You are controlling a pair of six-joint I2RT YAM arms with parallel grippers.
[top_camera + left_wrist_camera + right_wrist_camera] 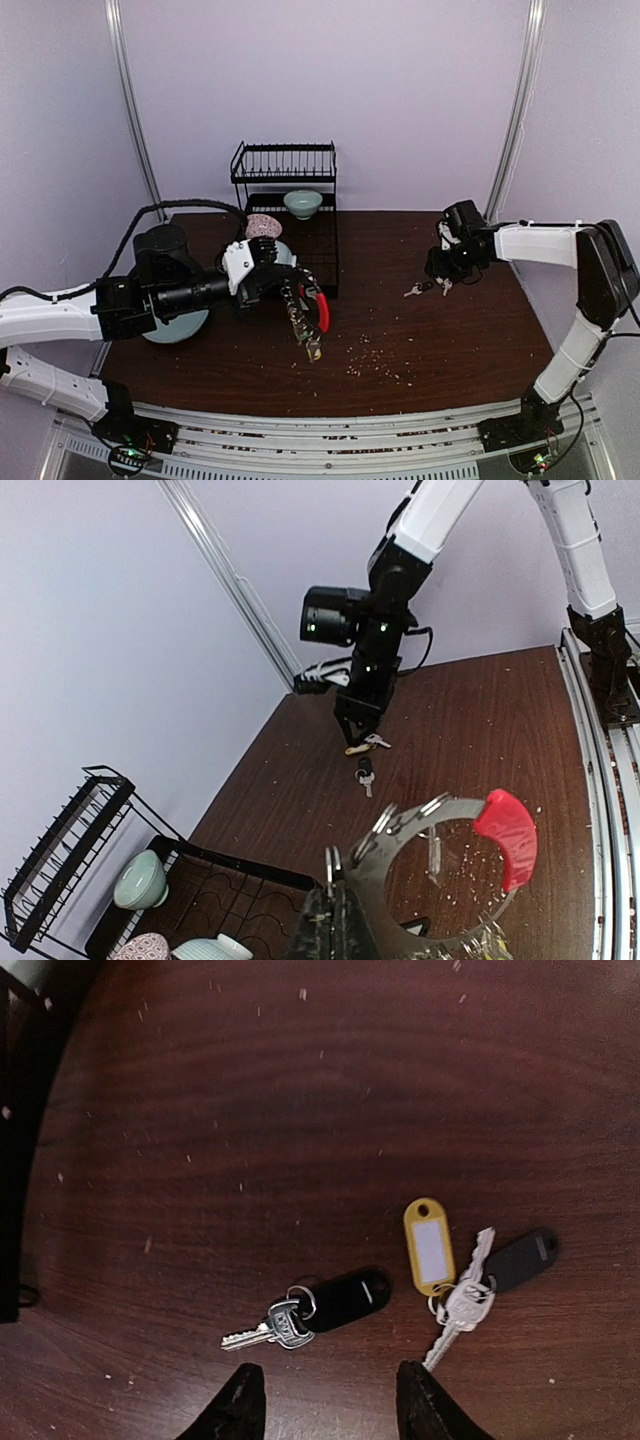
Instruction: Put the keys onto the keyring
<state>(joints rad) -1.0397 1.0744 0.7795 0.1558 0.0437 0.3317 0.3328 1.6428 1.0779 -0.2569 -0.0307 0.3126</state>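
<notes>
My left tool (335, 925) is clenched on the keyring (420, 808), holding it raised over the table (480, 330), presumably to present its loop for threading. My right tool (330, 1405) hangs released and empty just above the keys (300, 1320) lying on the table. In the right wrist view, the nearest key's long axis runs 8 to 2 o'clock, blade tip toward 8.
</notes>
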